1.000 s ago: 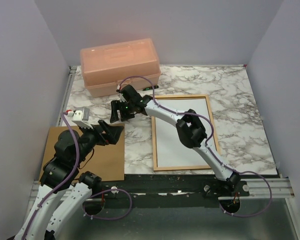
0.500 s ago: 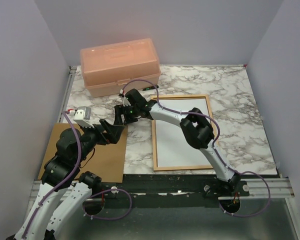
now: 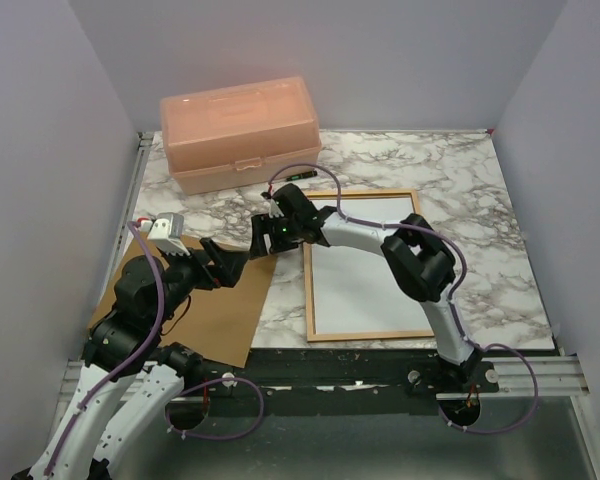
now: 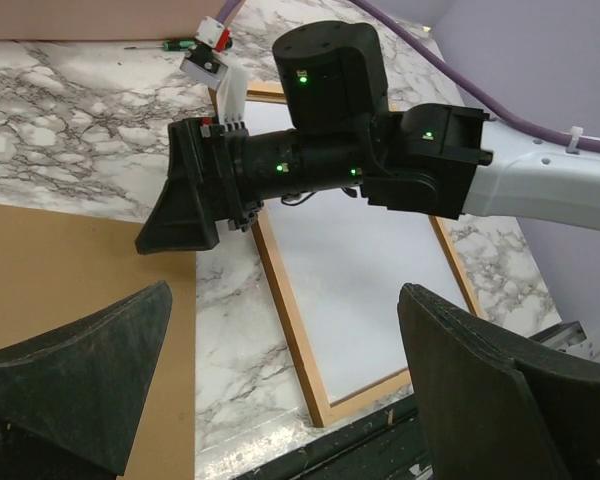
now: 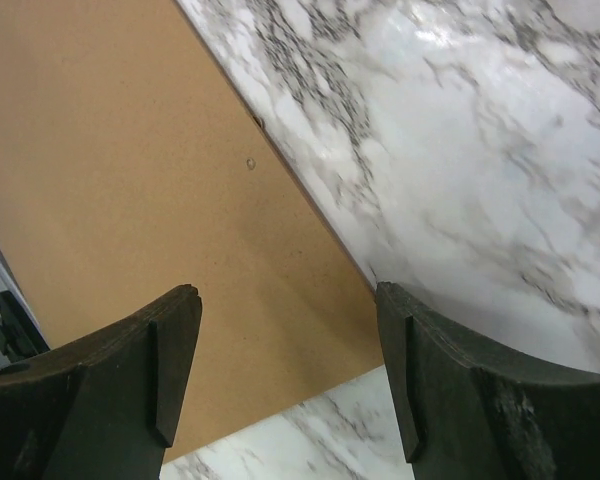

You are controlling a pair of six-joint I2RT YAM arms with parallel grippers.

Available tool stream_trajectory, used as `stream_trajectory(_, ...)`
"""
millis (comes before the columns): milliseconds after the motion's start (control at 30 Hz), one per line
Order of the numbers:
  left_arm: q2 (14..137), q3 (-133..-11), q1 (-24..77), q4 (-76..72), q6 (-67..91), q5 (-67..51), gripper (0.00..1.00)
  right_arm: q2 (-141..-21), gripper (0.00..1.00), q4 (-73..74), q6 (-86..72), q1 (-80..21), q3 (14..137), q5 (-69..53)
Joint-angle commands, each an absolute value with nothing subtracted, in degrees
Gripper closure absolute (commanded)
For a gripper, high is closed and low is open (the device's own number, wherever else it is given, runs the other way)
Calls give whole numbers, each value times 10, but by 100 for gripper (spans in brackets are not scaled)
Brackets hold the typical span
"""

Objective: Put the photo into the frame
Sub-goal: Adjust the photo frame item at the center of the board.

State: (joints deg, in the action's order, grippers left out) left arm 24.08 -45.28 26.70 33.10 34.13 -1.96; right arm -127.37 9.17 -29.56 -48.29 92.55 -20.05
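The right arm's fingers (image 3: 261,244) are at the brown board's (image 3: 195,310) corner beside the frame (image 3: 308,290).

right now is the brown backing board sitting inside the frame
No, the backing board lies left of the frame, wholly outside it.

You have nothing to read here: no text, label, brand, number or sign is legible in any of the 3 views.
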Motion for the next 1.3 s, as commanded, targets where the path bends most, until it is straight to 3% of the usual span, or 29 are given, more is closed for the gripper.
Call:
stream_trajectory(0, 241, -443, 265, 333, 348, -23, 1, -1218, 24, 166, -332, -516, 855, -279)
stream_trajectory(300, 257, -431, 265, 349, 368, 7, 1, -1153, 24, 192, -326, -516, 782, -233)
stream_trajectory(633, 380, -418, 263, 381, 395, 18, 2, -1173, 18, 245, -311, -514, 865, -136)
stream_trajectory(933, 449, -360, 206, 379, 419, 8, 1, -1246, 17, 249, -314, -511, 934, -168)
stream_trajectory(1267, 466, -309, 124, 339, 416, -71, 1, -1213, 17, 250, -319, -512, 857, -174)
